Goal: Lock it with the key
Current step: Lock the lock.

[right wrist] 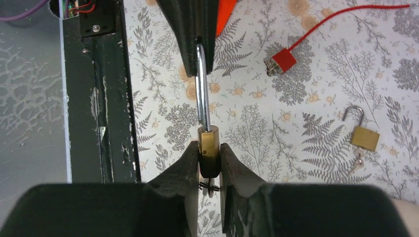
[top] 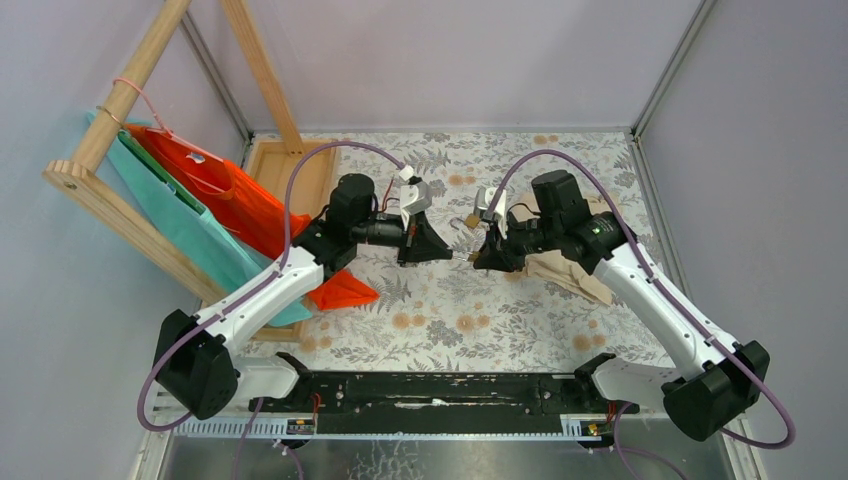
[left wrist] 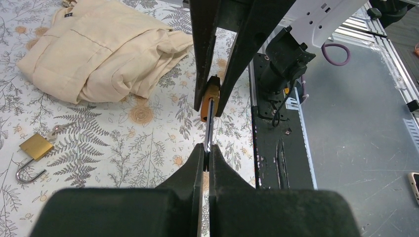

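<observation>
Above table (right wrist: 306, 163): right claw (right wrist: 209, 160) pinching brass padlock (right wrist: 208, 140), left claw (left wrist: 207, 157) pinching its shackle (right wrist: 201, 89); red lock (right wrist: 284, 60) apart.

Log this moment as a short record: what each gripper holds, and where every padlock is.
left gripper: shut on the shackle of the held brass padlock with a steel shackle
right gripper: shut on that padlock's brass body
small red padlock with a thin red cable: lying on the floral-patterned table, apart from both grippers
second brass padlock: on the table, shackle open, small key by it
folded beige cloth: on the table
</observation>
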`<state>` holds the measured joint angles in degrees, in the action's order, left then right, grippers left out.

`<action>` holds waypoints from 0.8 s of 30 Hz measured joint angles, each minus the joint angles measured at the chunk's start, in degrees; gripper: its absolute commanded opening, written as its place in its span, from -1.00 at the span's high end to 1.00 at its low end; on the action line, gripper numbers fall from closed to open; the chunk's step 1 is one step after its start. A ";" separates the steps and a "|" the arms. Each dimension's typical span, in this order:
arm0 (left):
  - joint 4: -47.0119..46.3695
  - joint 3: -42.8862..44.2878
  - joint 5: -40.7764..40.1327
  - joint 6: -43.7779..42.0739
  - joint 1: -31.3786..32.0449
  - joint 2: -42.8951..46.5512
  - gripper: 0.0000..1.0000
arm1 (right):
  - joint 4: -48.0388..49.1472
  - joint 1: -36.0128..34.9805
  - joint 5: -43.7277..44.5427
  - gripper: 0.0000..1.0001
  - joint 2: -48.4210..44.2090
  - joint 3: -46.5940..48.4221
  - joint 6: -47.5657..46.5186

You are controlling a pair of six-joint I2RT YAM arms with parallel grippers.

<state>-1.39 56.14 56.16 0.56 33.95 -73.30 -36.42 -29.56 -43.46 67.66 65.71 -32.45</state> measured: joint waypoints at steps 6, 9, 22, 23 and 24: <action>-0.28 -0.66 0.17 0.02 -0.28 0.42 1.00 | -0.13 0.13 -2.58 1.00 0.90 -0.02 -0.04; -0.26 -0.81 0.17 0.00 -0.33 0.46 1.00 | -0.22 0.46 -4.04 1.00 1.64 -0.02 -0.02; -0.13 -1.55 -0.09 -0.90 -0.02 0.37 1.00 | -0.46 1.16 -8.20 1.00 3.56 -0.42 2.58; -0.15 -1.57 -0.04 -0.90 0.11 0.33 1.00 | -0.48 1.16 -8.26 1.00 3.58 -0.48 2.84; -0.42 -1.68 0.00 -0.87 0.20 0.26 1.00 | -0.15 1.20 -8.63 1.00 3.63 -0.59 3.19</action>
<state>-1.80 54.46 56.16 -0.32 34.15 -73.03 -36.58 -28.36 -52.10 71.29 65.12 -29.26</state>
